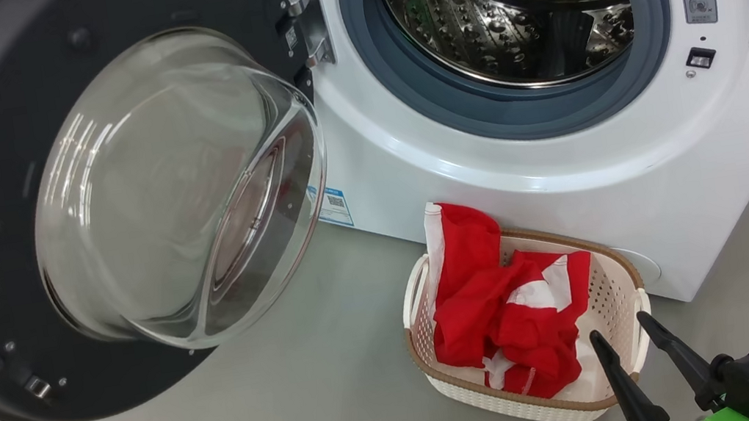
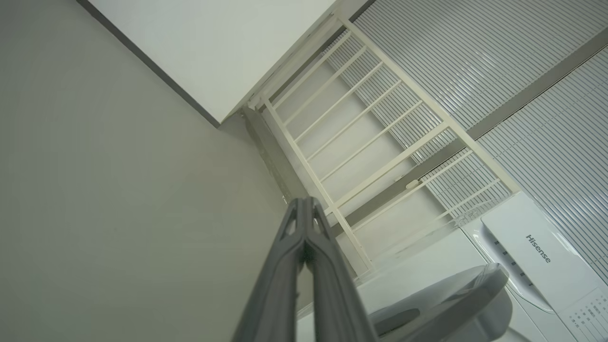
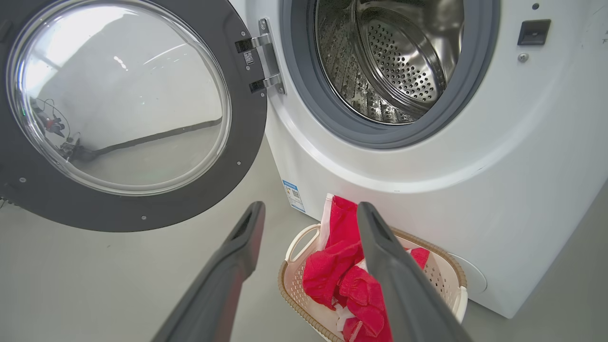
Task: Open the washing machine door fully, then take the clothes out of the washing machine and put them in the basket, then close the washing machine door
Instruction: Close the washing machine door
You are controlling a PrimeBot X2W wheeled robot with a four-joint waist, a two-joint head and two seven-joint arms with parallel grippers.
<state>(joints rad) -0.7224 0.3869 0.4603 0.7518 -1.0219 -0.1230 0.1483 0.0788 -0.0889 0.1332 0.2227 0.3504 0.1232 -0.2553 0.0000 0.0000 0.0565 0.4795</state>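
The washing machine (image 1: 633,149) stands with its steel drum (image 1: 507,5) bare. Its door (image 1: 113,197) hangs swung wide to the left, glass bowl facing out. The red and white clothes (image 1: 508,309) lie heaped in the cream basket (image 1: 621,292) on the floor in front of the machine, one part draped up over the far rim. My right gripper (image 1: 618,326) is open and holds nothing, its fingertips above the basket's right end. The right wrist view shows the open fingers (image 3: 375,228) over the clothes (image 3: 332,275) and the basket (image 3: 441,270). My left gripper (image 2: 304,202) is shut on nothing and points away toward a wall.
A white slatted rack (image 2: 380,137) leans by the wall corner in the left wrist view, above the machine's top panel (image 2: 541,251). Grey floor (image 1: 284,402) stretches left of the basket, under the open door.
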